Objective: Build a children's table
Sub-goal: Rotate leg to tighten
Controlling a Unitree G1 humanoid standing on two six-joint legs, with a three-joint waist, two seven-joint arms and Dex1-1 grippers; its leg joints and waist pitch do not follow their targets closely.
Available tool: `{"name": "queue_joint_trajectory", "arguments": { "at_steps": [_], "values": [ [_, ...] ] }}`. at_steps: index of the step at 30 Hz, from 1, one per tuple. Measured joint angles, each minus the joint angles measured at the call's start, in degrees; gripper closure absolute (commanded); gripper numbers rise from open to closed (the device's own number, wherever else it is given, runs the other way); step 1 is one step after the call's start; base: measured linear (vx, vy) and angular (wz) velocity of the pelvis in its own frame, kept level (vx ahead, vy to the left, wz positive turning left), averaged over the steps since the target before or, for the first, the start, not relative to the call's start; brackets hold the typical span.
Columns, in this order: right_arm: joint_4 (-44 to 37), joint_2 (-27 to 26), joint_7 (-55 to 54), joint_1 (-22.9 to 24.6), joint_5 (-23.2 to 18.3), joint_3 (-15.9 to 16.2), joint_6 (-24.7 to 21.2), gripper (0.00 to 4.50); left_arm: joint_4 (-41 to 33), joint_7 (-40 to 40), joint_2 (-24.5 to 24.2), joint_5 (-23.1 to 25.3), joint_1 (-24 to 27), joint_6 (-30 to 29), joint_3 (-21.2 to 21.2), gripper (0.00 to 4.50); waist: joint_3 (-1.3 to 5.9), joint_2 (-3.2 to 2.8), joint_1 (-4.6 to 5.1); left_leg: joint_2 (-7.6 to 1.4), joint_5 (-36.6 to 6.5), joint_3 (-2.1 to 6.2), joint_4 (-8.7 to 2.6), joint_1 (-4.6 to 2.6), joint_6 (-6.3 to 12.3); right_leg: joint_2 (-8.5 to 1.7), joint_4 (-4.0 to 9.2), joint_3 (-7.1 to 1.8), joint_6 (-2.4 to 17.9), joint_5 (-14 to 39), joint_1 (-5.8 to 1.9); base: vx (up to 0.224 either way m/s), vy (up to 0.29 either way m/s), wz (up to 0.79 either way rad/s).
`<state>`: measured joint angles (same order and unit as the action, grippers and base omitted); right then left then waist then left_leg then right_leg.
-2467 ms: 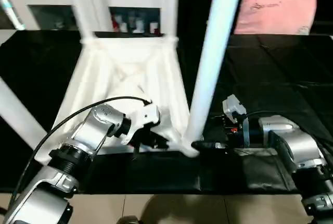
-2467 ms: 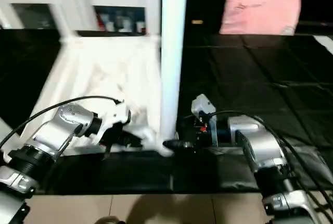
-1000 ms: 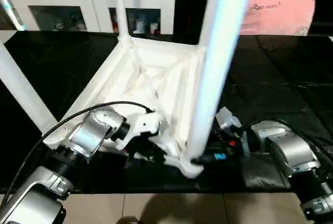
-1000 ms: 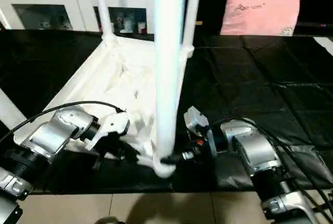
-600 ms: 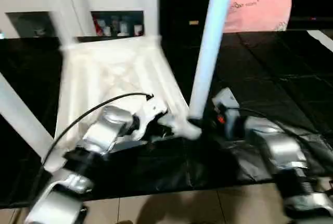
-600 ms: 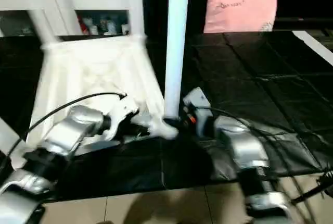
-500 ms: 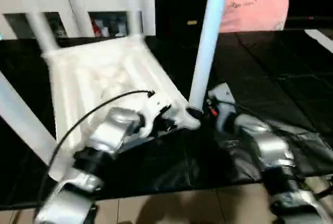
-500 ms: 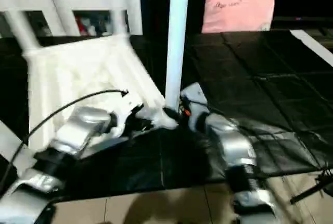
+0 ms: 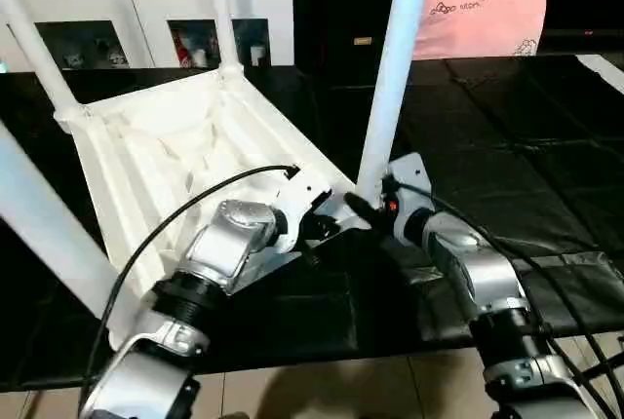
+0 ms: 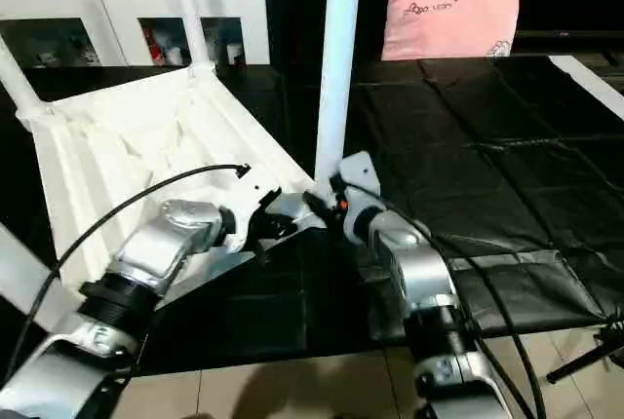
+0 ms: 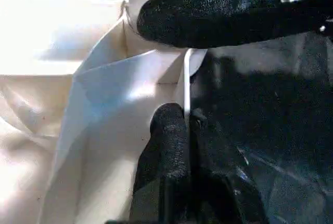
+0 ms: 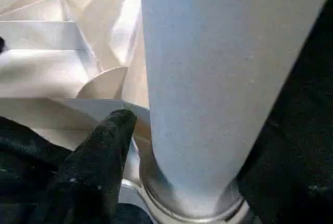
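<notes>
The left tool (image 9: pixel 327 227) is closed on the thin rim of the white plastic tabletop (image 9: pixel 171 151) at its nearest corner. The right tool (image 9: pixel 363 207) stands open, its black textured fingers (image 12: pixel 93 166) both on one side of the base of the near leg (image 9: pixel 390 73), at the round corner socket. The tabletop lies inverted on the black-covered bench (image 9: pixel 507 166), ribbed underside up, long axis running away and left. Its smooth, tapered tube legs point upward. Beyond stand a pink cushion (image 9: pixel 483 18) and a white cabinet (image 9: pixel 156 19).
</notes>
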<state>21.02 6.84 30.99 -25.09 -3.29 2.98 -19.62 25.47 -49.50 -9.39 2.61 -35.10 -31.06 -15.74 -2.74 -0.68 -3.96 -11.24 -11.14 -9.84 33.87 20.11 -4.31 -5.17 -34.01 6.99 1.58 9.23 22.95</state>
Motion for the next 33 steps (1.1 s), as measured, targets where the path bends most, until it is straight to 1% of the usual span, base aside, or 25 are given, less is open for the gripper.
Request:
{"name": "queue_joint_trajectory", "arguments": {
  "at_steps": [2, 3, 4, 6, 8, 10, 13, 18, 21, 24, 27, 33],
  "values": [
    [-0.5, 1.0, 2.7, 0.5, -1.2, 0.7, 0.2, 0.86, -1.3, -2.3, -1.6, -0.5, 0.8, 0.7, -0.4, 4.5, -0.01, -0.01, -0.3, 0.0, 0.0, 0.0, 0.0, -0.01, 0.0, 0.0, 0.01, 0.0, 0.0, 0.0, 0.02, 0.0, 0.0, 0.0],
    [-0.7, 1.7, 4.7, 0.8, -1.7, 1.1, 0.3, 0.78, -1.8, -4.0, -2.5, -0.7, 1.0, 1.0, -0.9, 4.5, -0.01, -0.02, -0.65, 0.0, 0.0, 0.0, 0.0, -0.02, 0.0, 0.0, 0.0, 0.0, 0.0, 0.0, 0.02, 0.0, 0.0, 0.0],
    [-0.7, 2.3, 5.8, 0.9, -1.8, 1.3, 0.4, 0.55, -2.1, -5.1, -3.1, -0.8, 1.2, 1.3, -1.2, 4.5, -0.02, -0.03, -0.93, 0.0, 0.0, 0.0, 0.01, -0.03, 0.0, 0.0, -0.01, 0.0, 0.0, 0.0, 0.05, 0.0, 0.0, 0.0],
    [-1.1, 4.4, 10.7, 1.1, -2.8, 2.5, 1.1, 0.41, -2.8, -8.6, -5.5, -1.7, 1.6, 2.7, -2.1, 4.5, -0.04, -0.05, -1.41, -0.01, 0.0, 0.0, 0.03, -0.05, 0.0, -0.01, -0.03, 0.0, 0.0, 0.0, 0.09, 0.0, 0.0, 0.0],
    [-1.9, 6.0, 14.6, 1.5, -3.4, 3.8, 1.4, 0.32, -2.9, -11.4, -7.3, -2.1, 1.8, 3.9, -2.5, 4.5, -0.06, -0.07, -1.66, 0.0, 0.0, 0.01, 0.06, -0.04, 0.0, -0.02, -0.02, 0.0, 0.0, 0.0, 0.12, 0.0, 0.0, 0.0],
    [-2.8, 8.0, 19.2, 2.2, -4.2, 4.6, 1.9, 0.04, -3.3, -14.4, -9.0, -2.7, 2.1, 5.3, -3.0, 4.5, -0.07, -0.04, -2.08, 0.01, 0.0, 0.01, 0.06, 0.0, 0.01, -0.04, 0.01, 0.0, 0.1, 0.0, 0.12, 0.0, 0.0, 0.0],
    [-3.0, 11.1, 25.1, 2.4, -5.8, 5.3, 2.8, 0.04, -4.0, -18.2, -11.1, -3.0, 2.9, 7.2, -3.3, 4.5, -0.09, -0.02, -2.7, 0.03, 0.0, 0.01, 0.06, 0.01, 0.05, -0.06, -0.02, 0.0, 0.2, -0.1, 0.13, 0.0, 0.0, 0.0],
    [-3.4, 16.1, 34.6, 2.3, -7.9, 6.2, 3.0, 0.04, -4.4, -24.5, -14.6, -4.0, 3.0, 10.0, -4.5, 4.5, -0.12, 0.04, -3.26, 0.03, 0.0, 0.0, 0.07, 0.02, 0.05, -0.07, -0.02, 0.0, 0.2, -0.1, 0.12, 0.0, 0.0, 0.0],
    [-3.4, 17.4, 38.7, 1.8, -8.4, 6.8, 3.1, 0.04, -5.0, -27.1, -15.6, -4.6, 3.0, 10.9, -5.2, 4.5, -0.14, 0.08, -3.62, 0.03, 0.0, 0.0, 0.08, 0.0, 0.05, -0.07, -0.06, 0.0, 0.1, 0.0, 0.13, 0.0, 0.0, 0.0],
    [-3.3, 19.6, 43.7, 1.3, -9.4, 8.0, 3.5, 0.04, -6.4, -30.8, -16.7, -5.2, 3.1, 11.8, -6.7, 4.5, -0.15, 0.09, -4.35, 0.03, 0.0, 0.0, 0.08, 0.0, 0.05, -0.07, -0.06, 0.0, 0.1, 0.0, 0.13, 0.0, 0.0, 0.0],
    [-2.8, 20.3, 48.0, 0.0, -10.2, 8.9, 3.7, 0.04, -6.9, -33.1, -17.1, -5.2, 3.1, 13.0, -7.8, 4.5, -0.15, 0.12, -4.44, 0.03, 0.0, 0.0, 0.12, 0.0, 0.05, -0.07, -0.09, 0.0, 0.1, 0.0, 0.12, 0.0, 0.0, 0.0],
    [-2.1, 21.1, 53.8, -0.3, -10.8, 10.5, 3.7, 0.04, -7.1, -35.4, -17.4, -5.2, 3.1, 14.9, -9.7, 4.5, -0.16, 0.2, -4.31, 0.02, 0.0, 0.0, 0.14, 0.0, 0.05, -0.08, -0.12, 0.0, 0.0, 0.0, 0.12, 0.0, 0.0, 0.0]
  ]
}}
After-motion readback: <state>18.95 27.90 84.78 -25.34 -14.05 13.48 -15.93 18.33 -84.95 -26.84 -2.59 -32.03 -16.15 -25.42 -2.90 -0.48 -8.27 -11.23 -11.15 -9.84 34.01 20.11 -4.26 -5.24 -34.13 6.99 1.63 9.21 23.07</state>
